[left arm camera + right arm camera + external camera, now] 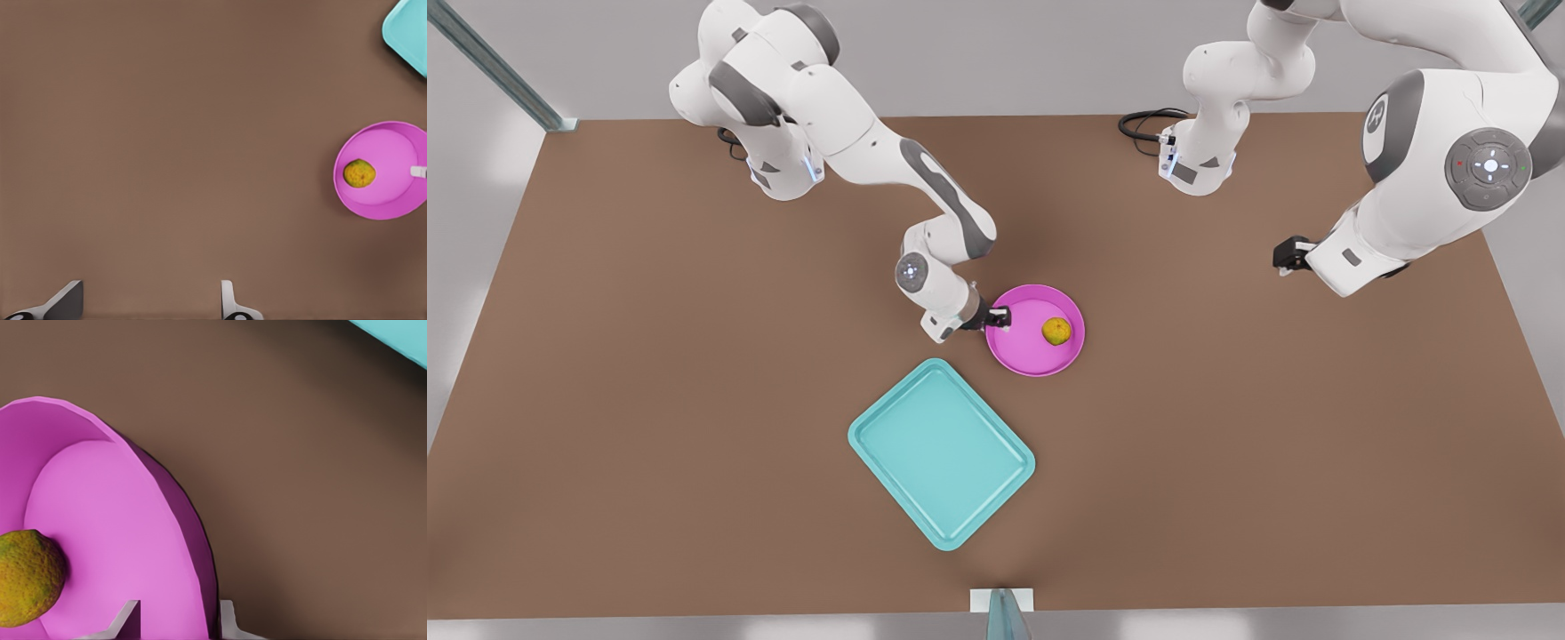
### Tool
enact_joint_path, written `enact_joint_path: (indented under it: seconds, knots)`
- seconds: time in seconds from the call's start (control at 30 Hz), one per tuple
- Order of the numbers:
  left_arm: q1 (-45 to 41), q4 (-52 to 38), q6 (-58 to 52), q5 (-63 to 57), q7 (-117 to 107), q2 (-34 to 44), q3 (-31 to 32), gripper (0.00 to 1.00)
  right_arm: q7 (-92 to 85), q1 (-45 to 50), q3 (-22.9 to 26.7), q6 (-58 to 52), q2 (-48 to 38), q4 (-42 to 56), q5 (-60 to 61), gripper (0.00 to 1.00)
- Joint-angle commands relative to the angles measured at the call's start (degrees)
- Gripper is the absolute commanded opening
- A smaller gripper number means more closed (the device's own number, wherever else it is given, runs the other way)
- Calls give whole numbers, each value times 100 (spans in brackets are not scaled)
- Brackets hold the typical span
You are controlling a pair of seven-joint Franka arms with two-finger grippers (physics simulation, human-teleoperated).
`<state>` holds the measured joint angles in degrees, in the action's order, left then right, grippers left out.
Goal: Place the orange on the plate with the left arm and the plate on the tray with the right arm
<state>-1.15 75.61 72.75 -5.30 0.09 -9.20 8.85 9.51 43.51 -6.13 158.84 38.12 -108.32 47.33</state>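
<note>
Plate (1021,354) rim between right tool's (1000,317) narrowed fingers, orange (1056,332) inside; left tool (1282,256) wide, far off.

A broad brown tabletop (649,400) with a matte, even surface spreads across the scene. Past its far edge lies pale grey floor (1005,62). A slanted metal frame post (498,67) meets the table's far corner on the front view's left. Soft light patches (516,142) fall on the floor there. A small white bracket (1001,601) sits at the near edge.
</note>
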Motion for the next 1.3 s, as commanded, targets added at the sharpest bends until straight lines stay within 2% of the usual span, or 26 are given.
enact_joint_path:
  seconds: [0.0, 0.17, 0.23, 0.37, 0.43, 0.57, 1.0, 1.27]
  knots:
    - [10, -2, -24, 3, 219, 6, 3, 100, 192, 0, -2, -3, 2, 13, -4, 51]
    - [10, -2, -33, -6, 219, 6, 3, 100, 192, 0, -28, -11, 29, 48, 5, 27]
    - [10, -2, -33, -6, 211, 15, 3, 100, 192, -9, -37, -11, 20, 48, 5, 21]
    - [1, -2, -86, -6, 211, 33, 12, 100, 244, -53, -55, -38, -50, 215, 5, 21]
    - [1, -2, -95, -6, 211, 33, 12, 100, 262, -132, -46, -398, -200, 347, 49, 21]
    - [1, -2, -86, -6, 211, 24, 12, 100, 262, -589, -46, -706, -481, 470, 49, 21]
    - [1, -2, -86, -15, 211, 15, 3, 100, 183, -2400, -11, -1233, 2, 1419, -31, 21]
    - [10, -2, -86, -6, 211, 6, 3, 100, 174, -2663, -2, -1444, 90, 1516, -101, 21]
